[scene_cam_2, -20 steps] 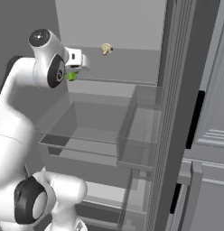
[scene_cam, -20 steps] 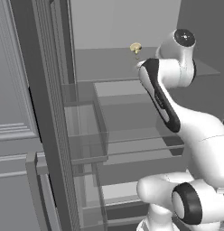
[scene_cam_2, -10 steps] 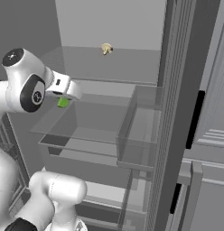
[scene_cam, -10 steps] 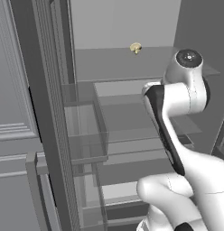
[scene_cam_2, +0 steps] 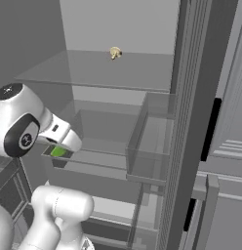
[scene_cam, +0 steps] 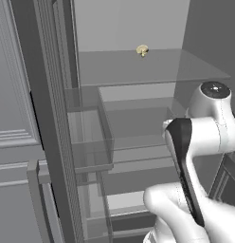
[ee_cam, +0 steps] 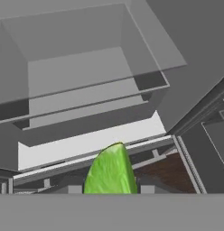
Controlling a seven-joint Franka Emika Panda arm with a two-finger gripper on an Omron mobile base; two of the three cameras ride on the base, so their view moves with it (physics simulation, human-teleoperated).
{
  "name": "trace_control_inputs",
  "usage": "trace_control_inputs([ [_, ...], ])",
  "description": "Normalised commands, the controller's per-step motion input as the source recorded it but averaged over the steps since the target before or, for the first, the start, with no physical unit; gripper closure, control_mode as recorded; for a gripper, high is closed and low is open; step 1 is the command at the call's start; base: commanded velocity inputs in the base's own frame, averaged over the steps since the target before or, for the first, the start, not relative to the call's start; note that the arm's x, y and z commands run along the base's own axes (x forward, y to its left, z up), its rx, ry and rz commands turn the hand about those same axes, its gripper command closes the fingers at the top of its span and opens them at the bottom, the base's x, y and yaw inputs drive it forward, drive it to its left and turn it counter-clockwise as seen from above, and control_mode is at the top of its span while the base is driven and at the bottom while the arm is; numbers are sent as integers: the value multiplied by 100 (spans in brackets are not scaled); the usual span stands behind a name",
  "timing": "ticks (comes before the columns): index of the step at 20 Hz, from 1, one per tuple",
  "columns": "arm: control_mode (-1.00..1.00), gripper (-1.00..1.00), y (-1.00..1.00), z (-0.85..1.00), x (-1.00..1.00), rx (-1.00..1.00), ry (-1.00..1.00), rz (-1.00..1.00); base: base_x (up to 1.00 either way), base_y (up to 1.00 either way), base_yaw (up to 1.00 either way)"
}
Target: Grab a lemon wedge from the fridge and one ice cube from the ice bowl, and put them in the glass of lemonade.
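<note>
One lemon wedge (ee_cam: 110, 170) is clamped in the gripper (scene_cam_2: 58, 152), just outside the fridge (scene_cam_2: 142, 117); it should be carried level, grip firm, toward the lemonade glass.

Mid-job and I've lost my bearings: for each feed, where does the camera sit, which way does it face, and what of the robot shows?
Left base view: behind the arm's left, facing the open fridge; white arm at lower right.
Right base view: behind the arm's right, facing the same shelves; arm at lower left, end effector carrying the lemon wedge.
Hand view: on the hand, looking along the end effector at the wedge and the drawer.
Both base views share the beige lump on the upper shelf.
</note>
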Motion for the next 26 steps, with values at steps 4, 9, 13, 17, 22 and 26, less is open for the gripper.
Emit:
trace_control_inputs([
  [4, -100, 100, 0, -46, -60, 2, 6, -6, 0, 0, 0],
  [9, -100, 100, 0, 0, 0, 0, 0, 0, 0, 0, 0],
  [13, -100, 100, 0, 0, 0, 0, 0, 0, 0, 0, 0],
  [17, 100, 100, 0, 0, 0, 0, 0, 0, -73, 0, -2],
  [22, 100, 100, 0, 0, 0, 0, 0, 0, -100, 0, -8],
  [26, 100, 100, 0, 0, 0, 0, 0, 0, -100, 0, -33],
])
